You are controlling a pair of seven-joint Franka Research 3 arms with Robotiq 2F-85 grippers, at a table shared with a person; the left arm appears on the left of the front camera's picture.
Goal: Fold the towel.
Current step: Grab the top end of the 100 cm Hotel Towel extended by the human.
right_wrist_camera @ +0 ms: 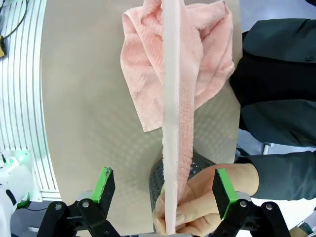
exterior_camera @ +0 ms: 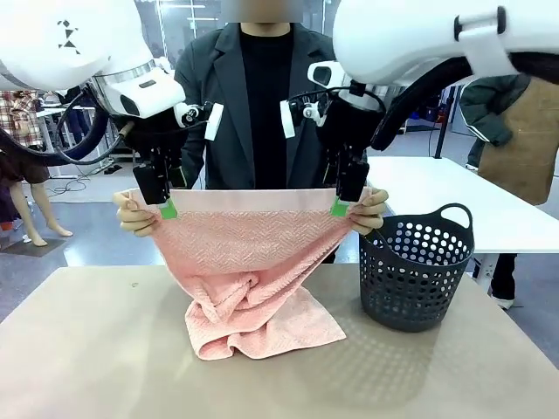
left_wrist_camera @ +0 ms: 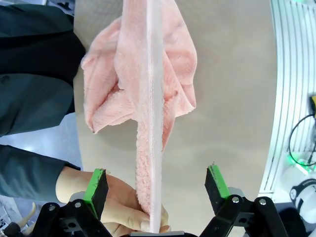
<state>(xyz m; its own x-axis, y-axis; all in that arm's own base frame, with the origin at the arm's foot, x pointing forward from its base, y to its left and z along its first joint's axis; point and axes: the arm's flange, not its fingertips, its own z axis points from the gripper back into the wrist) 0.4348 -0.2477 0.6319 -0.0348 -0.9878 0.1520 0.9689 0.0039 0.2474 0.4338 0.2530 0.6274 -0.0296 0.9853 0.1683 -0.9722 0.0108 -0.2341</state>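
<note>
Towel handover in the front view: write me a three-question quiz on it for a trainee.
1. True or false: the left gripper and the right gripper are clamped shut on the towel.
2. What holds the towel's top corners up? A) the person's hands B) the grippers C) nothing, it lies flat.
3. Fill in: the towel's lower part lies bunched on the ____, beside the dark basket.
Key: 1 false, both stand open astride the top edge; 2 A; 3 table.
</note>
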